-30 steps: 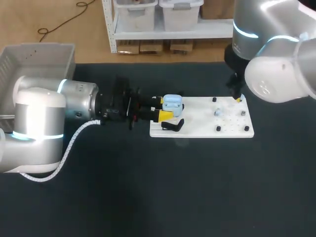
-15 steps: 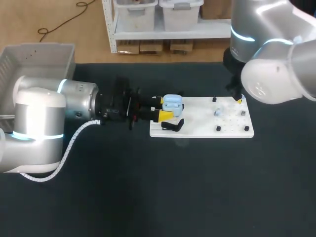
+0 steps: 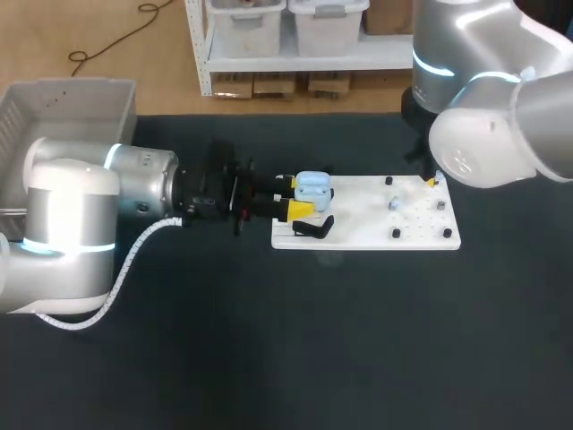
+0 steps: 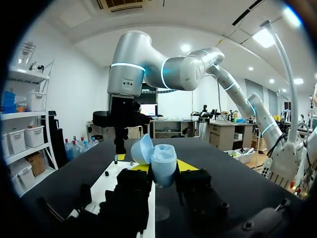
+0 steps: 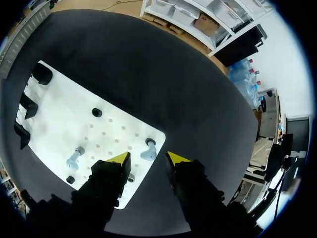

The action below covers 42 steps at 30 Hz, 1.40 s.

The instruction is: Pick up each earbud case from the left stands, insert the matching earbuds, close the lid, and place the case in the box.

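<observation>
Dark tabletop point(image 3: 269, 340) runs under both my arms, with a white board point(image 3: 367, 235) lying near its middle and a grey box point(image 3: 72, 98) at its far left corner. My left gripper point(image 3: 294, 199) reaches in level from the left to the board's left end, its two yellow tips pressed against either side of a light blue earbud case point(image 3: 313, 188). From the left wrist the case point(image 4: 162, 167) sits upright between my fingers, its lid swung open and tilted off to one side. A black stand point(image 3: 315, 228) sits on the board just beside that gripper. My right gripper point(image 5: 147, 159) hangs over the board's far right corner, fingers parted and holding nothing. A light blue earbud point(image 5: 148, 150) stands on the board at that corner, in line with the gap between the two tips, with space on either side of it. A second earbud point(image 5: 74, 158) stands further along the board, and small black pegs point(image 5: 97, 112) dot the surface around them
</observation>
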Available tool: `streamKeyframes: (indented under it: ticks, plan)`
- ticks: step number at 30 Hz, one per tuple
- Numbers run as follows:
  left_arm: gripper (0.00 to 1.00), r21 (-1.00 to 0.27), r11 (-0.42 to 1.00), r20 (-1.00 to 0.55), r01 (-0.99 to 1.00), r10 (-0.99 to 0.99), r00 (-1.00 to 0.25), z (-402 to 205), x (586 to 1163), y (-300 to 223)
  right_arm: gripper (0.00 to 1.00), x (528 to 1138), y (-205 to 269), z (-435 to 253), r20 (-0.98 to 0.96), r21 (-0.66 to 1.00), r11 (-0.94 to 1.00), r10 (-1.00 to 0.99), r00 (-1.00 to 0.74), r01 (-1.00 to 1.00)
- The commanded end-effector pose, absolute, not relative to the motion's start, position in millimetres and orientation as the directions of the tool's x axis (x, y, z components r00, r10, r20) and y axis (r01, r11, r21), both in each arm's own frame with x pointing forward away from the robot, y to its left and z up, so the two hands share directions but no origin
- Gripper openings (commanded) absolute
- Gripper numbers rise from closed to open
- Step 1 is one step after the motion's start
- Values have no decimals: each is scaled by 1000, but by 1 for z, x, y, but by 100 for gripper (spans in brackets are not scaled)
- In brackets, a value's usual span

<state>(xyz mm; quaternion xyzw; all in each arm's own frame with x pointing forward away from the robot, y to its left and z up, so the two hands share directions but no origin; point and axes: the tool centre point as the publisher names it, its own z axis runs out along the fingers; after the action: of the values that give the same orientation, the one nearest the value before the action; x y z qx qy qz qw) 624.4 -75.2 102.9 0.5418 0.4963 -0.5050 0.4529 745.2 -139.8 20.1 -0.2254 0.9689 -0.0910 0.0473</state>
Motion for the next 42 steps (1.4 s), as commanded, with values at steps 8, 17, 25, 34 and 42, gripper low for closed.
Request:
streamKeyframes:
  ticks: [8,17,25,34,42]
  plan:
    - [0,-10,-98,-997,995,81,-2,103,625,-75,40,747,-140,15,-43,-225,875,-449,-893,-429]
    - [0,-10,-98,-997,995,81,-2,103,625,-75,38,748,-140,15,-42,-235,872,-450,-892,-429]
    - [0,-10,-98,-997,995,81,-2,103,625,-75,29,747,-141,13,-38,-240,869,-453,-891,-432]
    - [0,-10,-98,-997,995,81,-2,103,625,-75,26,746,-141,12,-37,-246,866,-457,-889,-435]
    - [0,-10,-98,-997,995,81,-2,103,625,-75,0,746,-140,12,-35,-257,861,-461,-887,-438]
